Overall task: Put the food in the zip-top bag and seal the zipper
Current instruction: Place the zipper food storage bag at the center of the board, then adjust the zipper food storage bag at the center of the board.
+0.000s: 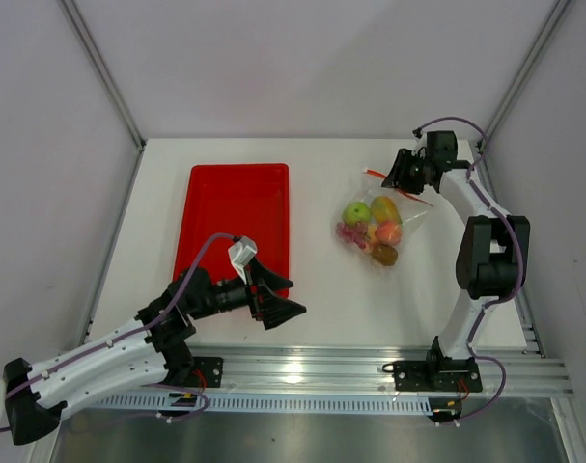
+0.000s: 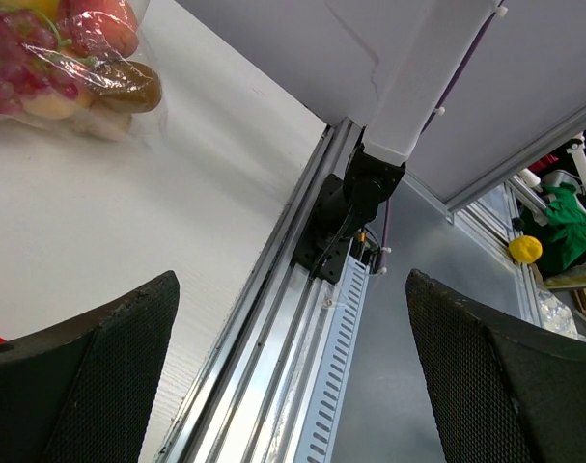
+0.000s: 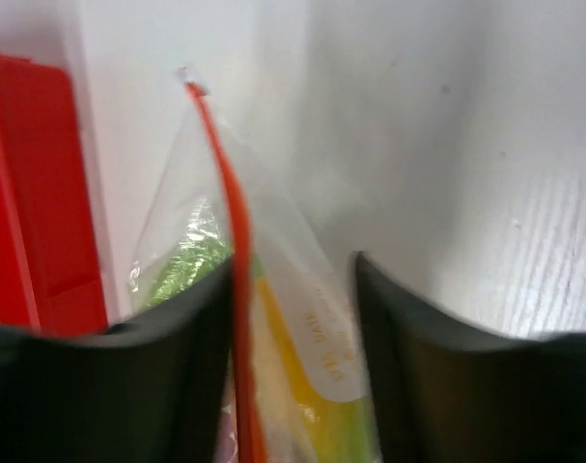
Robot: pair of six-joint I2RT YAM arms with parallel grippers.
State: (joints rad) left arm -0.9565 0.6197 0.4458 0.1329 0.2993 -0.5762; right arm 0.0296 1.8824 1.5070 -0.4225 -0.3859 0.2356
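Observation:
The clear zip-top bag point(image 1: 375, 230) lies on the white table right of centre and holds the food: green apple point(image 1: 356, 212), mango point(image 1: 385, 208), peach point(image 1: 389, 232), kiwi point(image 1: 384, 255) and grapes point(image 1: 350, 233). My right gripper point(image 1: 408, 172) is at the bag's far end. In the right wrist view its jaws point(image 3: 293, 265) stand apart around the bag's top point(image 3: 273, 217). The orange-red zipper point(image 3: 230, 203) runs against the left finger, with a gap to the right finger. My left gripper point(image 1: 273, 299) is wide open with nothing between its fingers point(image 2: 291, 280), near the table's front.
The red tray point(image 1: 237, 217) lies left of the bag, and its edge shows in the right wrist view point(image 3: 41, 193). An aluminium rail point(image 1: 370, 367) runs along the near edge, carrying the right arm's base point(image 2: 346, 217). White walls enclose the table.

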